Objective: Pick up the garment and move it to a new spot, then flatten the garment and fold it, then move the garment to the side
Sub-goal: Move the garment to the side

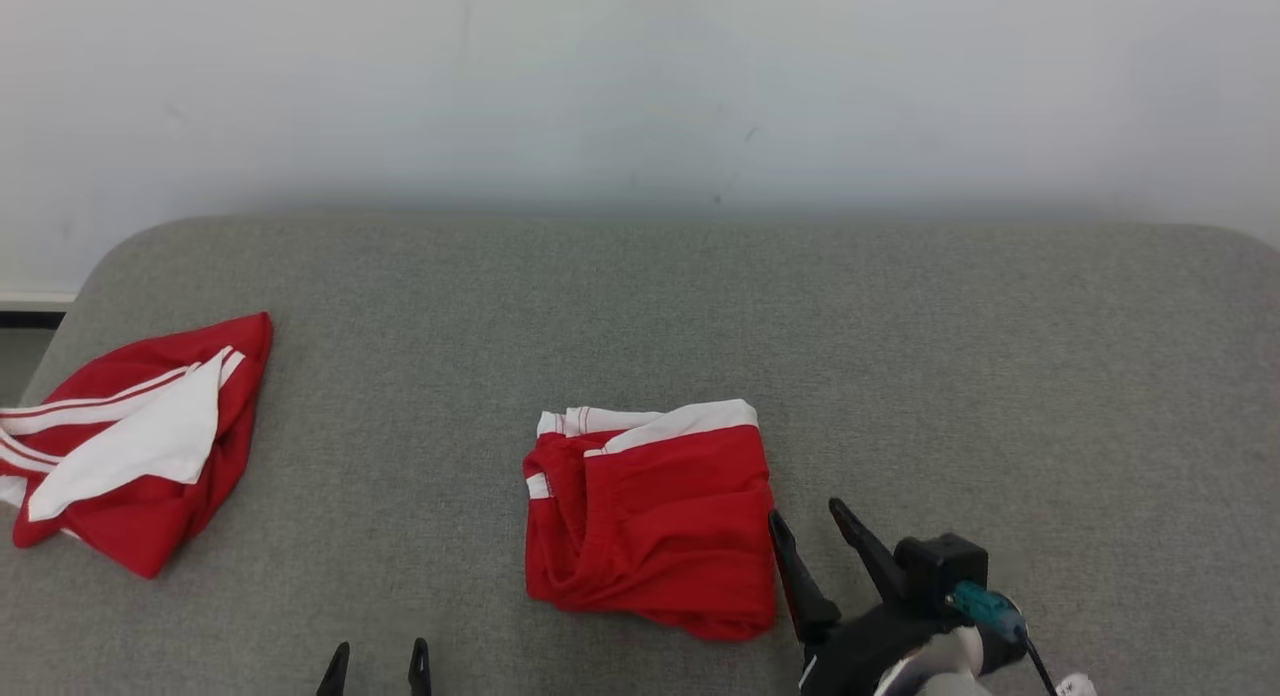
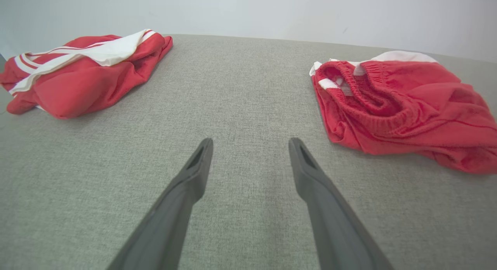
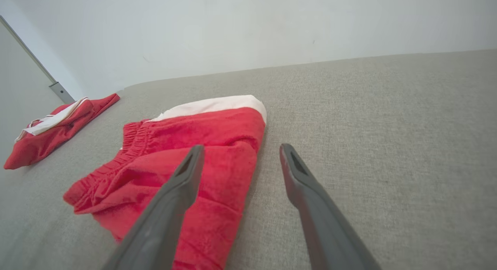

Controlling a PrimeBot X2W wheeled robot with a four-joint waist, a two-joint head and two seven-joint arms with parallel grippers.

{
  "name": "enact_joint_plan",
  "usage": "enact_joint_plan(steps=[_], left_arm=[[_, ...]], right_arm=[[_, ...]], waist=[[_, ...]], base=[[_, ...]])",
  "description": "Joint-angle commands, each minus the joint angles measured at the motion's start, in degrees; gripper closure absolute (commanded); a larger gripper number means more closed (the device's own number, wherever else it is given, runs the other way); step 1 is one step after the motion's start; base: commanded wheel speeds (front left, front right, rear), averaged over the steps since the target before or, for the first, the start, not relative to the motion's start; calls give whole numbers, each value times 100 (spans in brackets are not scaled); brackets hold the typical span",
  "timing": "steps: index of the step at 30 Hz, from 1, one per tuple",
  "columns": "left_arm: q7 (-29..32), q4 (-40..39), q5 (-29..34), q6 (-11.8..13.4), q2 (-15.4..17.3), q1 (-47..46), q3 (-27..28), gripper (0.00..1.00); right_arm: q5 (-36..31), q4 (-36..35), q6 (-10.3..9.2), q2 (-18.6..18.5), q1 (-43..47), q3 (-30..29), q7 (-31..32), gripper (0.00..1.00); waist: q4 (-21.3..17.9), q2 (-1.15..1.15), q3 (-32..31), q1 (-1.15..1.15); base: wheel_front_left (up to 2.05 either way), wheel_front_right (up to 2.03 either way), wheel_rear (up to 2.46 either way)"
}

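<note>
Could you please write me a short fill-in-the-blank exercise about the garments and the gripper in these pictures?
1. The folded garment is red with ___ trim.
2. The right gripper, at its right edge, has its jaws ___.
3. The crumpled garment lies to the robot's ___ of the folded one.
Missing words: white; open; left.

- Left gripper [image 1: 378,664]: only the two dark fingertips in the head view, at the near edge, left of centre, pointing far. Jaws stand wide apart, nothing between them.
- Right gripper [image 1: 805,513]: near right, long dark fingers slanting far and leftward. Jaws spread, nothing held.
- Right wrist [image 1: 935,568]: black housing behind the fingers, teal plug [image 1: 985,606] on its right side, pale forearm [image 1: 935,678] at the near edge.
</note>
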Motion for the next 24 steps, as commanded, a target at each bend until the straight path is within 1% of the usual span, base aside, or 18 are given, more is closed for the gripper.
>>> enact_joint_plan(steps=[1, 6, 7, 10, 15, 18, 19, 20, 21, 24], left_arm=[[-19, 7, -83, 28, -3, -131, -27, 0], [-19, 22, -97, 64, -5, -254, -138, 0], [-19, 22, -97, 64, -5, -254, -138, 0], [-19, 27, -149, 93, -4, -273, -212, 0], [-19, 20, -206, 113, -5, -350, -294, 0], [-19, 40, -217, 117, -4, -393, -333, 0], [-19, 38, -220, 124, -5, -415, -346, 0], [-19, 39, -223, 128, -5, -431, -359, 0], [-19, 37, -228, 134, -5, -442, -369, 0], [-19, 36, -216, 126, -4, -432, -370, 0]], right_arm=[[50, 181, -15, 4, -276, -14, 0, 0], [122, 931, -15, 5, -857, 6, 23, 0], [122, 931, -15, 5, -857, 6, 23, 0], [203, 1407, -15, 2, -1076, 21, 127, 0], [494, 1950, -15, 3, -1318, 282, 396, 0], [588, 2196, -15, 6, -1372, 403, 405, 0], [620, 2236, -15, 6, -1388, 444, 379, 25], [629, 2275, -15, 6, -1407, 496, 372, 76], [657, 2309, -15, 8, -1430, 546, 354, 100], [684, 2389, -15, 8, -1522, 611, 222, 100]], waist=[[251, 0, 242, 0], [462, 0, 382, 0], [462, 0, 382, 0], [547, 0, 447, 0], [628, 0, 528, 0], [636, 0, 560, 0], [634, 0, 565, 0], [629, 0, 570, 0], [618, 0, 570, 0], [553, 0, 540, 0]], base=[[0, 0, 0], [0, 0, 0], [0, 0, 0], [0, 0, 0], [0, 0, 0], [0, 0, 0], [0, 0, 0], [0, 0, 0], [0, 0, 0], [0, 0, 0]])
